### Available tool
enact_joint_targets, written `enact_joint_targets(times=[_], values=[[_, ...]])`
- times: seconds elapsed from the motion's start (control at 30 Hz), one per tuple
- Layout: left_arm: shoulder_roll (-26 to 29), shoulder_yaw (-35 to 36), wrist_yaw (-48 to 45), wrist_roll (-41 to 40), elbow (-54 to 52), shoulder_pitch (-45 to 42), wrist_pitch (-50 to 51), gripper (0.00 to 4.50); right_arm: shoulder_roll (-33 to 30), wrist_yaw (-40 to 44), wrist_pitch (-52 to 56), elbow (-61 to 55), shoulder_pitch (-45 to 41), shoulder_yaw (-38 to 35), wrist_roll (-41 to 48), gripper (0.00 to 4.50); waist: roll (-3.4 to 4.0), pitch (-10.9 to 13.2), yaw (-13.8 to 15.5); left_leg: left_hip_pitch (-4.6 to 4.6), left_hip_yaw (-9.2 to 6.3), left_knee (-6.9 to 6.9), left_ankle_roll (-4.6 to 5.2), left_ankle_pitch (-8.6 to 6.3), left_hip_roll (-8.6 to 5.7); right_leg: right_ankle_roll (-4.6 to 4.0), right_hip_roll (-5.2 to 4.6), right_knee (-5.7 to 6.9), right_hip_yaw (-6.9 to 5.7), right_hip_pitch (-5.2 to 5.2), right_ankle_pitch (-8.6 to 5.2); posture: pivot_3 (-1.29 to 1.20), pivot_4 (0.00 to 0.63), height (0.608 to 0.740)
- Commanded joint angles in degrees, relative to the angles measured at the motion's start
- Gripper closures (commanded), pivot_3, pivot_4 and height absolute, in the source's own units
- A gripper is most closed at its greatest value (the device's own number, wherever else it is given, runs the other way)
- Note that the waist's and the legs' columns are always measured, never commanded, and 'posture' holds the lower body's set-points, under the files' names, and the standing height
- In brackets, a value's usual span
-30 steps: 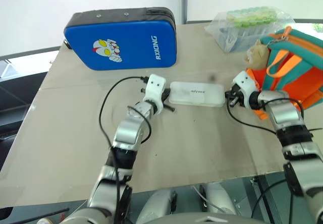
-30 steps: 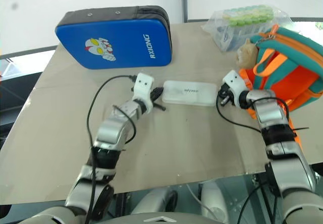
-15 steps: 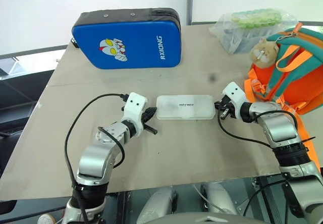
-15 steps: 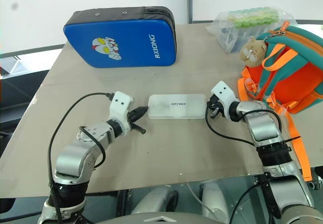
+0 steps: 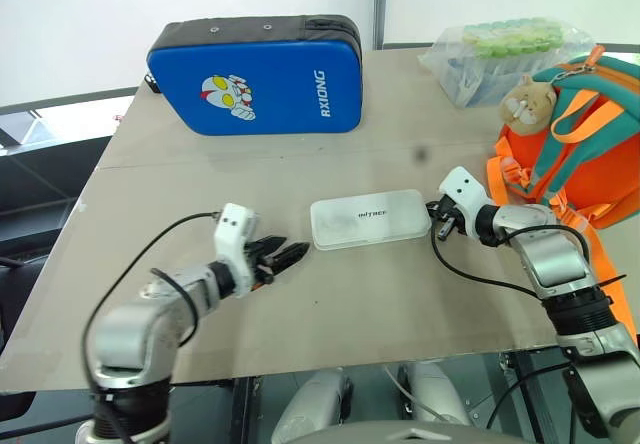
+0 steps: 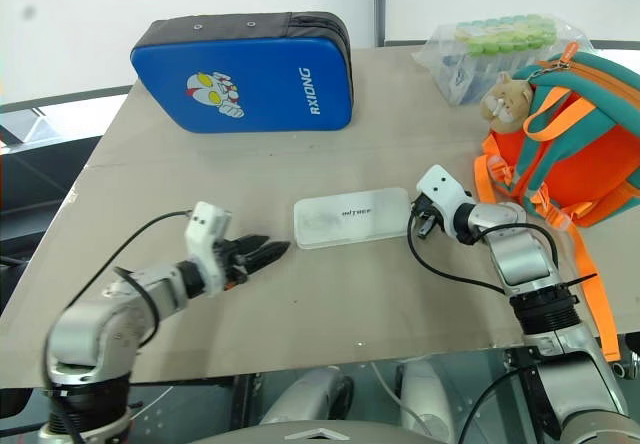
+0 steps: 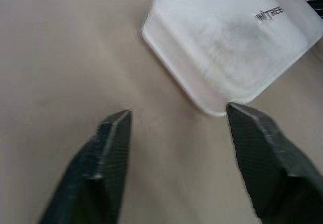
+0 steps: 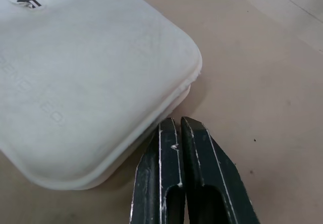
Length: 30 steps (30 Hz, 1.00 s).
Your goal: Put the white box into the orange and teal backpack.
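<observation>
- Tan tabletop (image 5: 400, 294) carries everything, with a white wall beyond its far edge.
- White box (image 5: 370, 219) lies flat near the middle, lid up, small dark lettering on top.
- Backpack (image 5: 580, 134), orange with teal trim, sits at the right edge, well apart from the box; a tan plush charm (image 5: 525, 99) hangs on its left side.
- Blue case (image 5: 255, 61) with a cartoon figure lies at the far left.
- Clear bag (image 5: 500, 49) of green items lies at the far right, behind the backpack.
- Left gripper (image 7: 176, 114) points at the box's left end from just beside it; its 2 fingers (image 7: 108, 153) are spread, grasping nothing.
- Right gripper (image 8: 176, 124) has its 2 fingers pressed together, tips right at the box's right end, holding nothing.
</observation>
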Motion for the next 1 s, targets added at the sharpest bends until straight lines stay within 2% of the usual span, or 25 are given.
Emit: enact_joint_targets(times=[0.03,0.17,0.33,0.5,0.73,0.83,1.0], values=[[5.56,6.06,-6.66,-10.78,4.44,-2.47,9.62,0.01,-1.30,0.94,-3.39,1.96,-1.56,-0.73,0.37,4.50,0.01,0.01,-0.06,0.00,-0.01,-0.01,0.00,0.00,0.00,0.00,0.00,0.00,-0.02,-0.01,0.00,0.00,0.150,0.740],[7.67,5.24,-7.99,-14.36,11.75,-7.36,14.85,0.01,-1.44,2.51,-6.97,4.80,-3.09,-0.16,0.78,4.50,0.01,0.01,0.08,-0.01,-0.02,0.01,0.00,0.00,-0.05,0.00,-0.04,-0.03,-0.07,0.02,0.00,0.00,0.150,0.740],[3.01,3.16,-5.74,-14.90,21.79,-14.40,17.57,0.01,-0.54,3.39,-12.66,8.54,-4.81,2.32,-0.78,4.50,0.00,0.02,-0.20,-0.03,-0.06,0.02,0.00,0.00,-0.04,0.00,-0.04,-0.02,-0.09,-0.01,0.00,0.00,0.150,0.740],[-0.09,-1.70,-6.24,-12.07,29.99,-17.15,14.51,0.01,1.30,4.79,-18.37,11.48,-6.17,5.91,-2.95,4.50,-0.04,-0.01,-0.86,-0.02,-0.10,0.00,0.00,0.00,-0.03,0.00,-0.02,-0.04,-0.08,-0.04,0.00,0.00,0.150,0.740],[-3.16,-2.60,-7.50,-13.58,32.11,-18.19,14.22,0.01,6.65,5.21,-18.64,9.73,-6.14,8.33,-3.07,4.50,0.00,-0.05,-0.85,0.08,-0.11,0.08,-0.03,0.01,-0.03,-0.03,-0.02,0.07,-0.02,0.05,0.03,0.00,0.150,0.740],[-4.58,-1.12,-6.33,-14.35,31.55,-17.65,14.63,0.82,7.36,4.76,-17.93,8.64,-5.22,8.07,-3.01,4.50,0.00,-0.04,-0.58,0.06,-0.12,0.09,-0.02,0.01,-0.04,-0.03,-0.03,0.05,-0.02,0.05,0.03,0.00,0.150,0.740],[-6.36,1.64,-4.49,-16.21,28.21,-14.79,15.22,3.05,6.35,2.55,-14.54,4.56,-2.27,3.54,-1.13,4.50,-0.01,-0.04,-0.18,-0.01,-0.21,0.07,-0.02,0.01,-0.06,-0.03,-0.05,-0.04,-0.06,0.04,0.03,0.00,0.150,0.740]])
